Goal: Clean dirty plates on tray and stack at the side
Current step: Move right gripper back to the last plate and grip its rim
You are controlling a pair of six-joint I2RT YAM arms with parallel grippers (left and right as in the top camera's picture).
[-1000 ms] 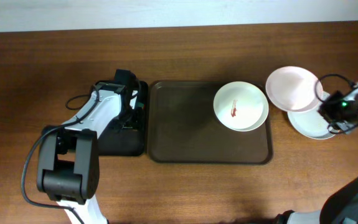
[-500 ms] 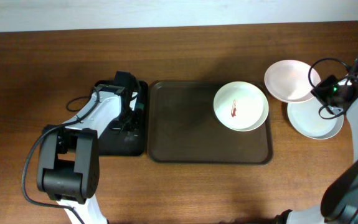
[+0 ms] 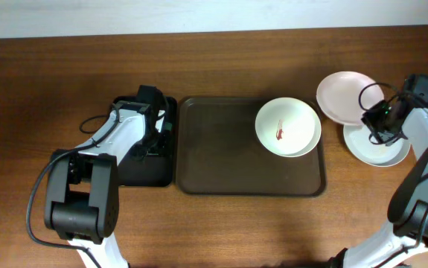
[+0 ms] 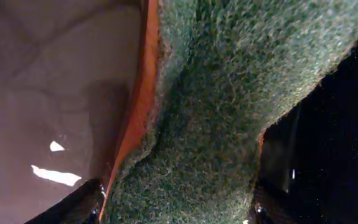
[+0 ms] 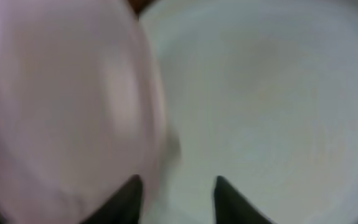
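A white plate [image 3: 288, 126] with a red-brown sauce streak sits at the back right of the dark brown tray [image 3: 221, 160]. To the right, on the bare wood of the side, a plain pinkish-white plate [image 3: 342, 97] overlaps the rim of another plain white plate [image 3: 381, 149]. My right gripper [image 3: 377, 119] hovers over that overlap. In the blurred right wrist view its jaws [image 5: 177, 186] stand apart over the white plate [image 5: 272, 106], with the pinkish plate [image 5: 60, 106] by the left fingertip. My left gripper [image 3: 152, 134] is part open around a green, orange-edged sponge [image 4: 228, 112].
A narrower black tray [image 3: 143, 173] lies just left of the brown tray, under the left gripper. Bare wood tabletop runs along the front edge and the far left. The right arm's cable loops above the two plates at the side.
The pinkish plate has shifted up and left, off the white plate's middle. My right gripper came down and slightly left to the overlap. The left arm has stayed put.
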